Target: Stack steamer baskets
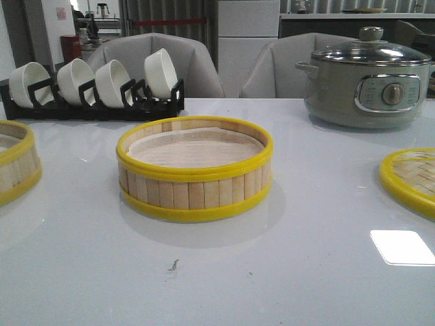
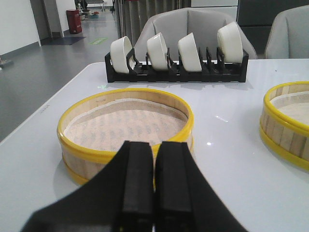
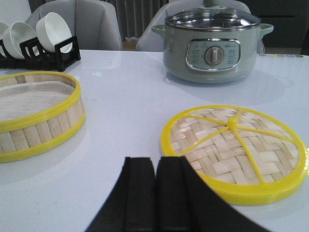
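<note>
One steamer basket (image 1: pixel 194 173) stands in the middle of the white table; it also shows in the left wrist view (image 2: pixel 287 123) and the right wrist view (image 3: pixel 36 116). The second steamer basket (image 1: pixel 13 163) sits at the left edge of the front view and fills the left wrist view (image 2: pixel 125 128). My left gripper (image 2: pixel 154 147) is shut and empty, just short of that basket's near rim. My right gripper (image 3: pixel 158 163) is shut and empty, beside the near edge of the flat woven lid (image 3: pixel 236 150). Neither gripper shows in the front view.
The woven lid (image 1: pixel 411 180) lies at the right edge of the table. A black rack of white bowls (image 1: pixel 95 88) stands at the back left, a grey-green electric pot (image 1: pixel 367 81) with a glass lid at the back right. Grey chairs stand behind the table.
</note>
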